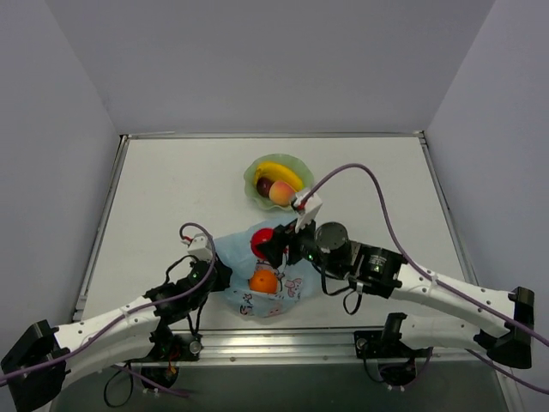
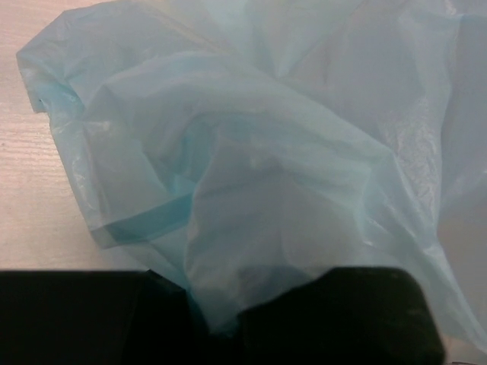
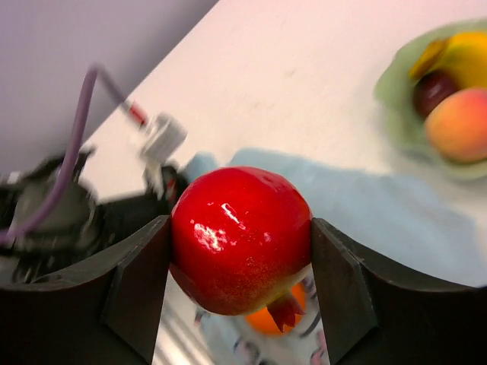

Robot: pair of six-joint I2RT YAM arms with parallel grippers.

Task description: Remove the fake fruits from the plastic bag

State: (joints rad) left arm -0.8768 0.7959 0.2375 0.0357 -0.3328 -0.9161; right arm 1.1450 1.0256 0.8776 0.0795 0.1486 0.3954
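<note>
My right gripper point(image 3: 240, 251) is shut on a glossy red pomegranate point(image 3: 240, 239), one finger on each side, and holds it above the light-blue plastic bag point(image 3: 380, 205). From above, the pomegranate point(image 1: 262, 242) hangs over the bag point(image 1: 236, 255) at the right gripper point(image 1: 268, 245). An orange point(image 1: 263, 281) lies in the bag; it also shows just under the pomegranate as the orange point(image 3: 266, 321). My left gripper point(image 2: 221, 319) is shut on a fold of the bag point(image 2: 266, 152), at the bag's left edge beside the left gripper point(image 1: 214, 271).
A pale green bowl point(image 1: 250, 177) stands behind the bag and holds a yellow banana point(image 1: 279, 172), a dark red-brown fruit point(image 1: 265, 186) and a peach-coloured fruit point(image 1: 281, 194). The right wrist view shows that bowl point(image 3: 392, 91) at the upper right. Raised rails edge the table.
</note>
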